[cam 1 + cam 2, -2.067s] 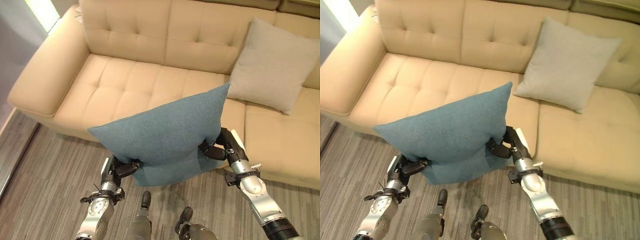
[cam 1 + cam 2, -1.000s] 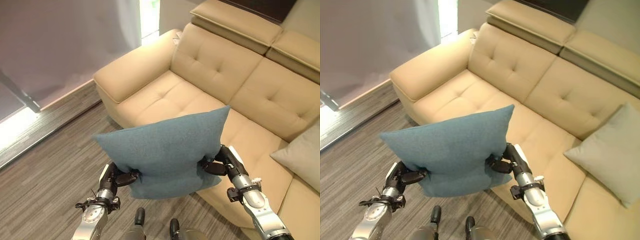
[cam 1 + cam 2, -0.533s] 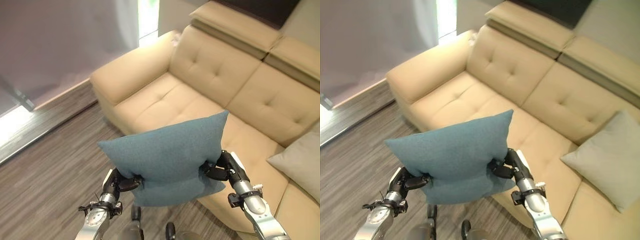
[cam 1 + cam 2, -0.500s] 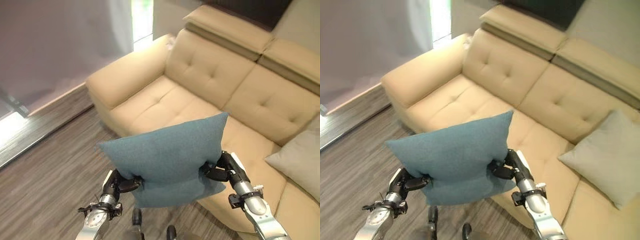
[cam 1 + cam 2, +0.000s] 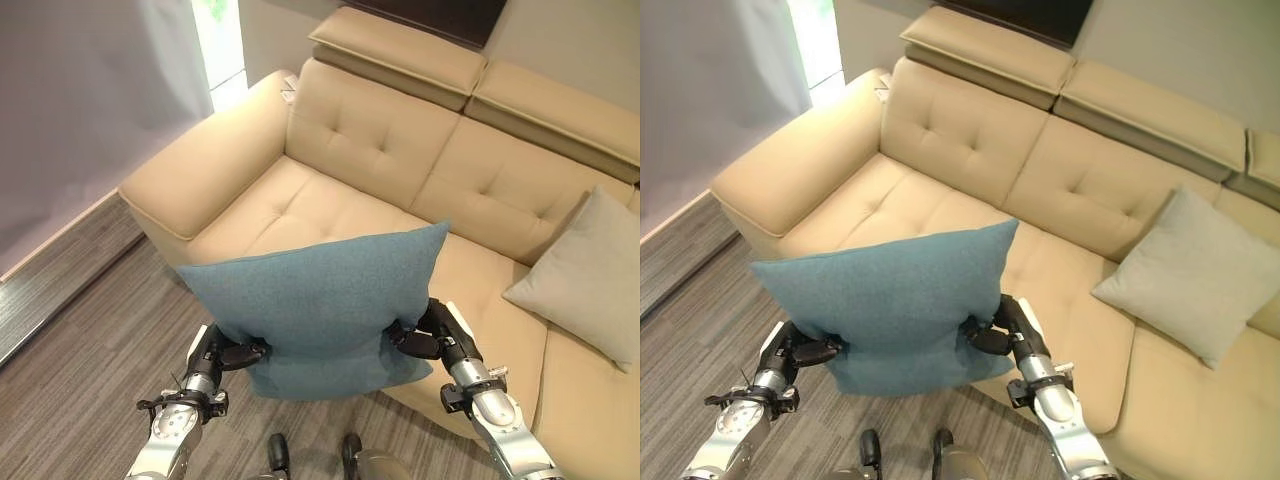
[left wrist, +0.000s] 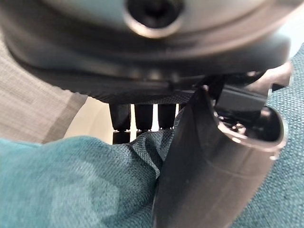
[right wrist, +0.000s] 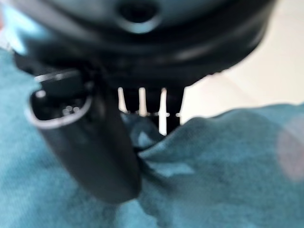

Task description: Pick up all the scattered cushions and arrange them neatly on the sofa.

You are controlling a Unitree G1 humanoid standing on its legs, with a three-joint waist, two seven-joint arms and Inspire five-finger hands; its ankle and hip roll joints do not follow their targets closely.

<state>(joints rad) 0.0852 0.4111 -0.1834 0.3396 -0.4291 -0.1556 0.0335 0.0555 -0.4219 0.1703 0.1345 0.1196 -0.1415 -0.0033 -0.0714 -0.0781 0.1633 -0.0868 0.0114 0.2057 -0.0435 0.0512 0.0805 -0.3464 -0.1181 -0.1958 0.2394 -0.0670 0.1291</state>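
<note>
A tan tufted leather sofa [image 5: 380, 150] with raised headrests stands on a grey wood-grain floor [image 5: 70, 340], with a pale grey wall [image 5: 80, 90] past its armrest. A light grey square cushion [image 5: 1185, 270] leans against the sofa's backrest, on the seat. A teal fabric cushion [image 5: 315, 300] is held upright in the air just in front of the sofa's seat edge. The left robot hand [image 5: 222, 352] pinches the teal cushion's left edge, fingers and thumb closed on the cloth; the right robot hand [image 5: 428, 335] grips the opposite side likewise. Both forearms reach forward toward the sofa.
</note>
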